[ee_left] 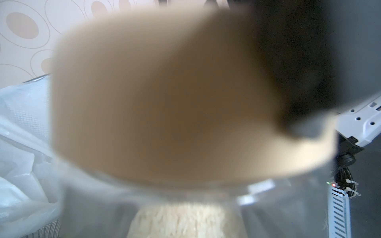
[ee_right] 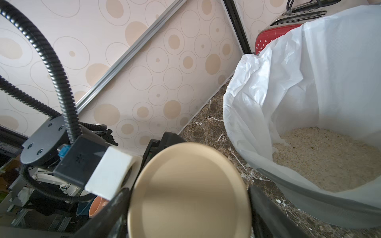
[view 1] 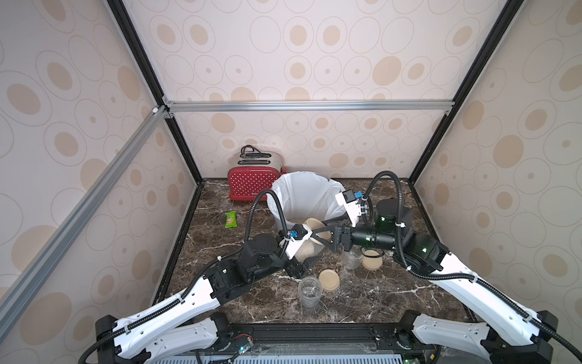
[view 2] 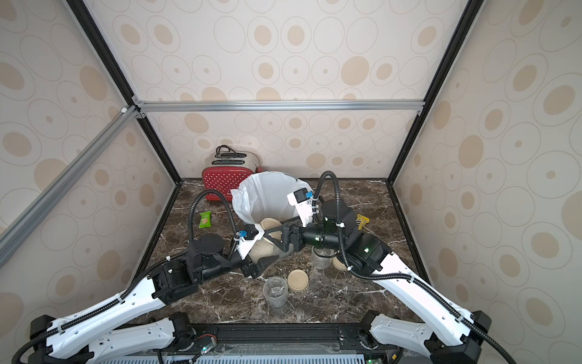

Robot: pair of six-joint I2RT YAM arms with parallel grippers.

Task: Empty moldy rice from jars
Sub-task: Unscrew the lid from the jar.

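Your left claw (view 1: 307,257) is clamped on a tilted jar (view 1: 313,249) just beside the bin (view 1: 302,189). The jar has rice (ee_left: 177,220) inside and its lid (ee_right: 188,191) on. Your right claw (view 1: 319,233) is spread wide, a finger on either side of that lid; can't tell if it's actually pinching. More rice sits in the bin. Two empty jars (view 1: 309,291) stand open on the table (view 1: 393,299).

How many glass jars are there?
3. The rice jar is in the left gripper beside the bin; the nearest jar stands open out front; the third jar stands open under the right arm. None looks hidden.
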